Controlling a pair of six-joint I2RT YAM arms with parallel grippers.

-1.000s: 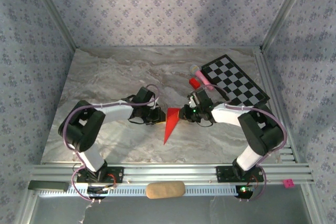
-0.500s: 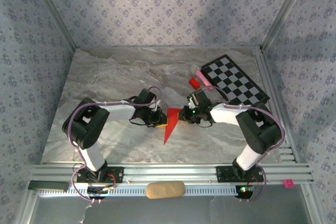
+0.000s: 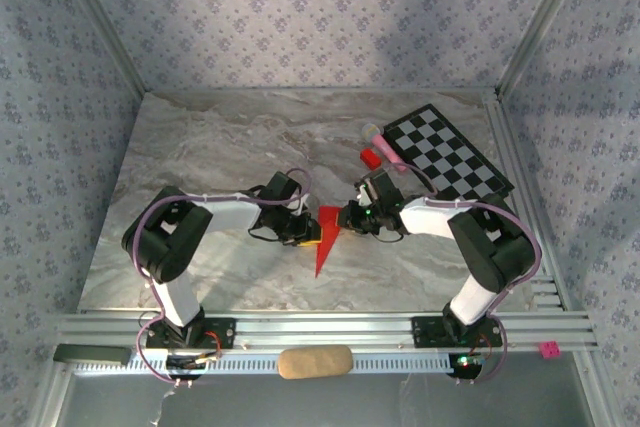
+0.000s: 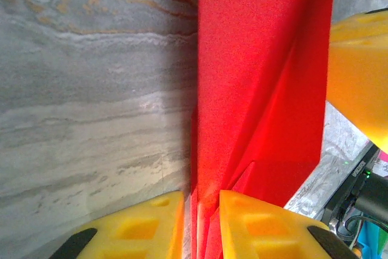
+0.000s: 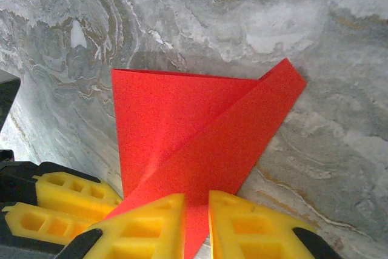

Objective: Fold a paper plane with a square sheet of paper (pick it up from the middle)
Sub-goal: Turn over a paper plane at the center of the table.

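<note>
- The paper (image 3: 323,245), folded into a narrow red wedge, lies mid-table (image 3: 200,157) with its tip toward 6 o'clock.
- The left gripper (image 3: 307,232) meets the paper's wide end from 9 o'clock.
- In the left wrist view its yellow fingers (image 4: 148,225) stand a narrow slit apart, with the paper's folded edges running between them. I cannot tell whether they press it.
- The right gripper (image 3: 347,219) meets the same end from 3 o'clock.
- In the right wrist view its fingers (image 5: 257,225) are a little apart over the paper's near part, not pinching it.
- In that view a flap crosses the sheet diagonally toward 2 o'clock, and a crease runs up from the fingers.
- Each wrist view shows the other gripper's yellow finger just beside the paper.
- A red block (image 3: 371,157) sits at 1 o'clock from the paper.
- A checkerboard (image 3: 447,154) lies at 2 o'clock, beyond the block.
</note>
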